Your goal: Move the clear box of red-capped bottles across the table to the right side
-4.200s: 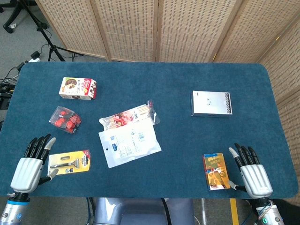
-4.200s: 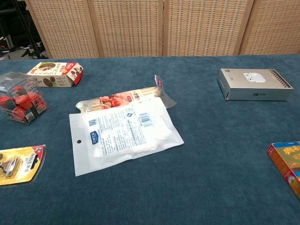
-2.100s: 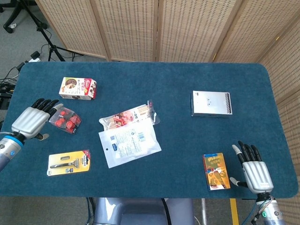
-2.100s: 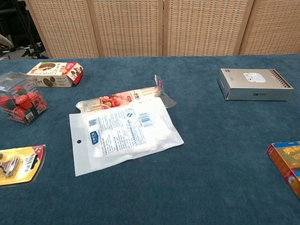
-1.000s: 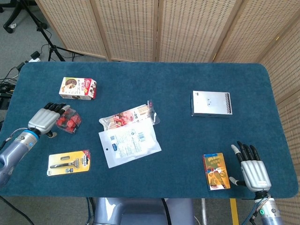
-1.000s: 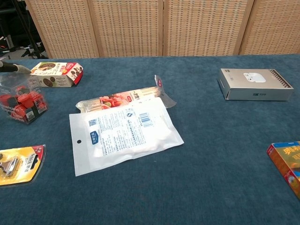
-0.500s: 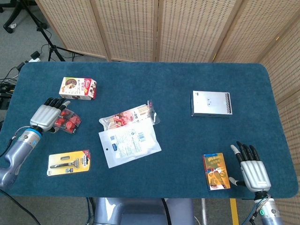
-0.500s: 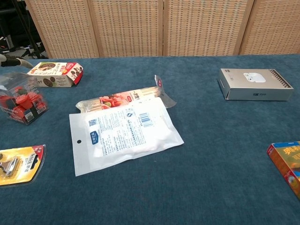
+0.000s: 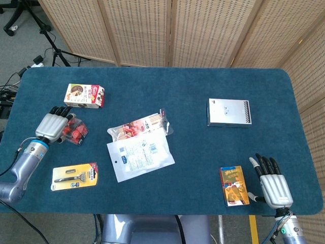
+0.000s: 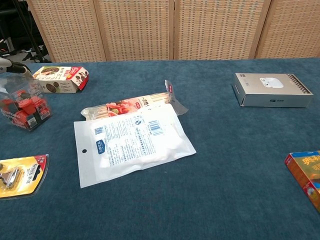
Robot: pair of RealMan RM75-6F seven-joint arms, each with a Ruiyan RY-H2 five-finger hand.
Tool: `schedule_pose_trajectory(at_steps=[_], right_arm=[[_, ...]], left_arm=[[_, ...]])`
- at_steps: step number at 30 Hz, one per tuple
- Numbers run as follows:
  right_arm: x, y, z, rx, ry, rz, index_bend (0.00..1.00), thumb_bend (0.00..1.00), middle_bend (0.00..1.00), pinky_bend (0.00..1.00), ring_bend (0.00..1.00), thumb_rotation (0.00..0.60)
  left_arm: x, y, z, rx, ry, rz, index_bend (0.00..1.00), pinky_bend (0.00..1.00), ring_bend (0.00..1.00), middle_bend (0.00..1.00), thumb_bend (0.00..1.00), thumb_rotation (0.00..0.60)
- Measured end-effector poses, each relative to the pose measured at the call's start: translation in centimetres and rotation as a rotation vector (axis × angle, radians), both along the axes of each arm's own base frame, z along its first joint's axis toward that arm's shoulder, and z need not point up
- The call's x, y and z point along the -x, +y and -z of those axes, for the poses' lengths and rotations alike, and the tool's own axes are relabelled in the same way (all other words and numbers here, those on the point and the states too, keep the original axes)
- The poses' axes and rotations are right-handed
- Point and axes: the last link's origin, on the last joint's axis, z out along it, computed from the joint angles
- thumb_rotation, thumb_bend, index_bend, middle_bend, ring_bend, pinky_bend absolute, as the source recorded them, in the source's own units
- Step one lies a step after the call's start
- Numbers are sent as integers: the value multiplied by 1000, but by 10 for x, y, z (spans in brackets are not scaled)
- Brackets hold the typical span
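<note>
At table's left edge, I'm wrapping left hand [image 9: 51,125] over clear box [image 9: 73,131] to grip it for carry rightward; right hand [image 9: 274,187] lying open, idle.

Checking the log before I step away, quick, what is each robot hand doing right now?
Left robot hand: draped over the clear box of red-capped bottles; whether it grips cannot be told.
Right robot hand: open, holding nothing, fingers apart beside the orange snack box.
</note>
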Motion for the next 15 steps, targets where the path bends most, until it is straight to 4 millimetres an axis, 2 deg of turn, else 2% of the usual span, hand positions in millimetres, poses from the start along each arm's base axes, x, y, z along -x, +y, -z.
schedule_pose_trajectory(at_steps=[2, 4, 15], right_arm=[[0, 0, 0, 1, -1, 0, 19, 53, 0, 0, 0, 600], [0, 0, -1, 1, -1, 0, 20, 53, 0, 0, 0, 600], [-1, 1, -2, 0, -5, 1, 20, 53, 0, 0, 0, 600]], left_arm=[[-2, 1, 0, -29, -8, 15, 732, 337, 382, 397, 479, 600], [-4, 1, -1, -63, -21, 33, 755, 353, 410, 416, 492, 600], [-25, 1, -12, -116, -107, 75, 761, 354, 414, 421, 509, 600]])
